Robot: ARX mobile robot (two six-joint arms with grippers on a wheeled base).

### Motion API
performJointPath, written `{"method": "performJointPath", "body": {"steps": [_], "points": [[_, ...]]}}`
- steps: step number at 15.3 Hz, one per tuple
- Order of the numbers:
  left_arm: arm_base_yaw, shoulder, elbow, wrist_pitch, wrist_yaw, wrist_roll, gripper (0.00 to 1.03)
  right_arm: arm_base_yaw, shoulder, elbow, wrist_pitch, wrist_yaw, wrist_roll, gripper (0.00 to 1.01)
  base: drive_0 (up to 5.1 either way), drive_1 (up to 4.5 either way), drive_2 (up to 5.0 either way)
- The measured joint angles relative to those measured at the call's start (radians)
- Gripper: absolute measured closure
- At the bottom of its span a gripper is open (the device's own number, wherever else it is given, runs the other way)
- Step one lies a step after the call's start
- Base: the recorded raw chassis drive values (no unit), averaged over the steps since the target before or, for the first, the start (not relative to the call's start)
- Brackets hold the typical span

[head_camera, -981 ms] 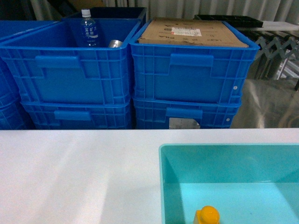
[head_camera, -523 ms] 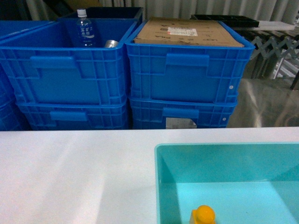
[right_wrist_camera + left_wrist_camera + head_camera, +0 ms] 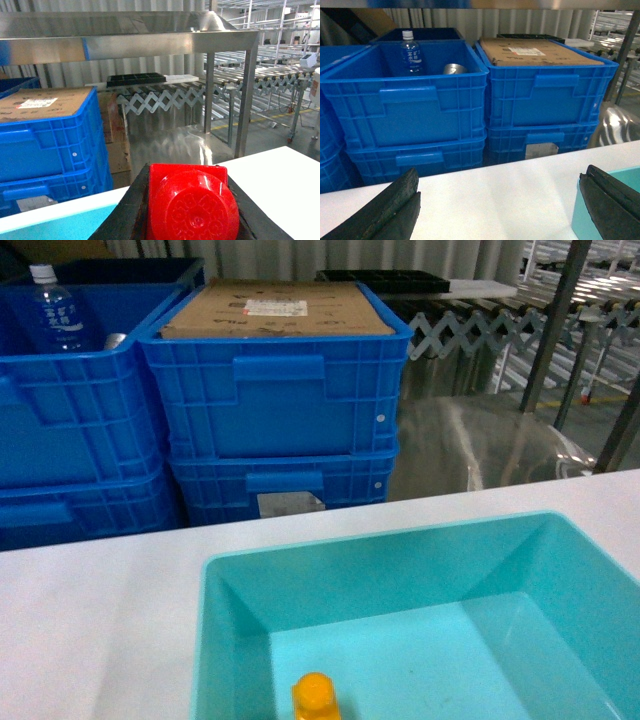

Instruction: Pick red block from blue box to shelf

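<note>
The red block (image 3: 191, 199), with a round stud on its face, sits between the black fingers of my right gripper (image 3: 187, 210), which is shut on it. It is held above the near right edge of the light blue box (image 3: 50, 225). The steel shelf (image 3: 130, 42) spans the top of the right wrist view, above and beyond the block. In the head view the blue box (image 3: 380, 537) stands on the white table, and neither gripper shows there. My left gripper (image 3: 497, 207) is open over the white table, just left of the box corner (image 3: 576, 220).
An orange block (image 3: 314, 695) lies inside the box near its front. Stacked dark blue crates (image 3: 270, 390) stand behind the table, one holding a cardboard carton (image 3: 275, 308), another a water bottle (image 3: 411, 52). A roller conveyor (image 3: 165, 97) is at the back right.
The head view has swung right: the crates and the light blue box have slid left in the picture, and the box's right end now shows.
</note>
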Motion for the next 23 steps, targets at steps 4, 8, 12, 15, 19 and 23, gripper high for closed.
{"method": "performJointPath", "body": {"steps": [4,8,12,15,19,23], "points": [[0.0,0.0,0.0,0.0,0.0,0.0,0.05,0.0,0.0,0.0,0.0,0.0,0.0,0.73,-1.6,-1.56,-1.6],[0.0,0.0,0.0,-0.002,0.0,0.0,0.05,-0.001,0.001,0.0,0.0,0.0,0.0,0.73,-0.8,-3.25,-0.9],[0.0,0.0,0.0,0.004,0.001,0.0,0.05,-0.001,-0.001,0.0,0.0,0.002,0.0,0.73,0.0,-4.15,-1.0],[0.0,0.0,0.0,0.0,0.0,0.0,0.05,-0.001,-0.001,0.0,0.0,0.004,0.0,0.73,-1.5,-1.52,-1.5],[0.0,0.0,0.0,0.0,0.0,0.0,0.05,-0.001,-0.001,0.0,0.0,0.004,0.0,0.73,-1.6,-1.55,-1.6],[0.0,0.0,0.0,0.0,0.0,0.0,0.05,-0.001,-0.001,0.0,0.0,0.004,0.0,0.73,-1.6,-1.65,-1.6]]}}
